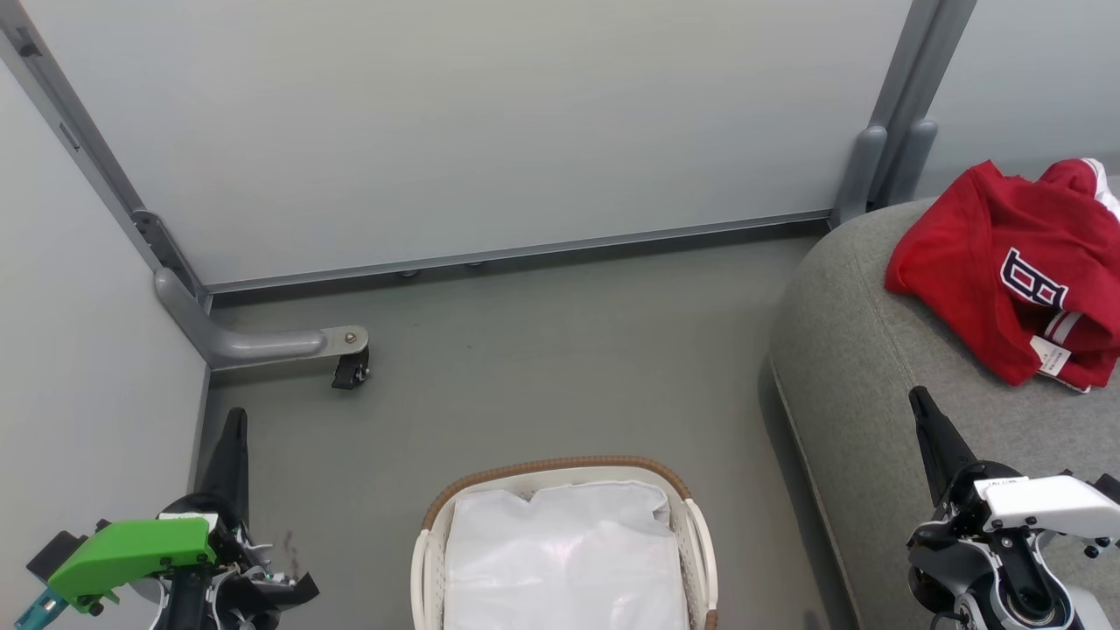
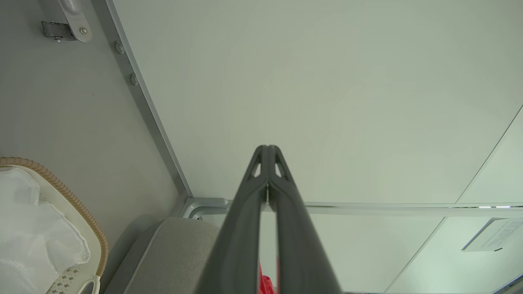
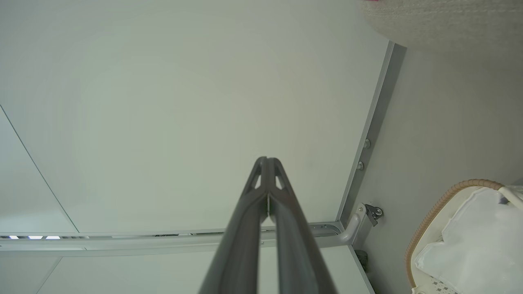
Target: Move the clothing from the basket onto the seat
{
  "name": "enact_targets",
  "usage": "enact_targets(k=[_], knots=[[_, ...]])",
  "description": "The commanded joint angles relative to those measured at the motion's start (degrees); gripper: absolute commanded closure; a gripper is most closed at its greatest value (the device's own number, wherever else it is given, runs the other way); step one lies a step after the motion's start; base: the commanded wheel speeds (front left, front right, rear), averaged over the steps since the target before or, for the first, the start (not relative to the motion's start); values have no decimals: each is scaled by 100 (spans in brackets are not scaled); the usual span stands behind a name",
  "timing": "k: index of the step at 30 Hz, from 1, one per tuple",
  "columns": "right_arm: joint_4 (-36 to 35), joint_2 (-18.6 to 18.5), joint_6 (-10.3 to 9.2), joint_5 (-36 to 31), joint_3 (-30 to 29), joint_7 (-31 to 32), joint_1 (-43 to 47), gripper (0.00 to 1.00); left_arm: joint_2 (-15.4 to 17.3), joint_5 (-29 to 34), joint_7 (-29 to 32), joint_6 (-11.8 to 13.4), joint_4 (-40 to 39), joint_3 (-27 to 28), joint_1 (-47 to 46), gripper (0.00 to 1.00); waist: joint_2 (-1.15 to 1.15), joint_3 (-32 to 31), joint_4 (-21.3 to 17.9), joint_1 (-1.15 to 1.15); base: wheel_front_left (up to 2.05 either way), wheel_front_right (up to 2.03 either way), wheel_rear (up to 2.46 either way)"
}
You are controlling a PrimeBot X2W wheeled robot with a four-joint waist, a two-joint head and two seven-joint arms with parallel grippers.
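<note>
The red clothing (image 1: 1006,262), with a navy-and-white letter emblem and a small white tag, lies bunched on the grey seat (image 1: 866,367) at the right; a sliver of its red clothing (image 2: 264,283) peeks between the fingers in the left wrist view. The white basket (image 1: 429,551) with its brown woven rim stands on the floor at the bottom centre, holding just its white liner sheet (image 1: 560,560). My left gripper (image 1: 234,416) is shut at the lower left, beside the basket. My right gripper (image 1: 919,398) is shut over the seat's front part, below the clothing and apart from it.
Pale partition panels (image 1: 455,131) close off the back and left, with grey metal frame posts (image 1: 892,131) and a caster foot (image 1: 350,367) on the floor. Grey floor (image 1: 560,350) lies between the panels, basket and seat.
</note>
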Motion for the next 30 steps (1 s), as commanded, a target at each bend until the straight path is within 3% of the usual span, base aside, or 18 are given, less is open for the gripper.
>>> enact_targets(k=[1, 30], knots=[[-18, -36, -2, 19, -12, 15, 58, 100, 33, -20, 26, -35, -8, 13, -58, 100, 0, 0, 0, 0, 0, 0, 0], [-18, -35, -2, 19, -11, 15, 58, 100, 33, -20, 26, -35, -9, 12, -58, 100, 0, 0, 0, 0, 0, 0, 0]])
